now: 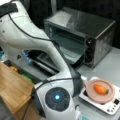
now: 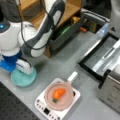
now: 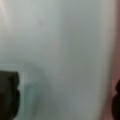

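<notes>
Black fingers (image 3: pixel 9 96) stand spread at the left and right edges of the wrist view, holding nothing. At lower left in a front view, the gripper (image 2: pixel 24 68) hangs directly above the teal plate (image 2: pixel 23 78), which is round, flat and smooth. At centre, a matte pink pan (image 2: pixel 50 100) holds an orange carrot (image 2: pixel 58 94) on a white hob (image 2: pixel 42 107). At right stands a metal oven (image 2: pixel 112 92).

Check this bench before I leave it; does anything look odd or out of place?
Only the toy carrot lying in the pink pan on the hob. The oven door hangs open. Nothing spilled.
</notes>
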Controlling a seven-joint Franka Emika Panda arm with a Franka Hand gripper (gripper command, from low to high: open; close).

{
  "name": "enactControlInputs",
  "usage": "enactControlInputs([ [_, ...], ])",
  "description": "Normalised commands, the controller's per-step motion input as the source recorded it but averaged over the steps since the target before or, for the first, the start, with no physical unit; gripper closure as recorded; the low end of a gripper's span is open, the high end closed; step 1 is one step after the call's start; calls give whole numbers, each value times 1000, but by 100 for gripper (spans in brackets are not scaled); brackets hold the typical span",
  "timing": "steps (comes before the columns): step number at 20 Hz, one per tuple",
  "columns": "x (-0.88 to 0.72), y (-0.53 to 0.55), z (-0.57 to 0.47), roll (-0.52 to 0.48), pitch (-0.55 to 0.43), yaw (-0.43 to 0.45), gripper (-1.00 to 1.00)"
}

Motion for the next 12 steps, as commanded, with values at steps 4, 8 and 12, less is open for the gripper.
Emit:
enactControlInputs([
  [4,-2,-63,-61,136,-141,-27,100],
  [8,-35,-98,-81,126,-117,-26,100],
  [12,-60,-123,-95,113,-89,-22,100],
])
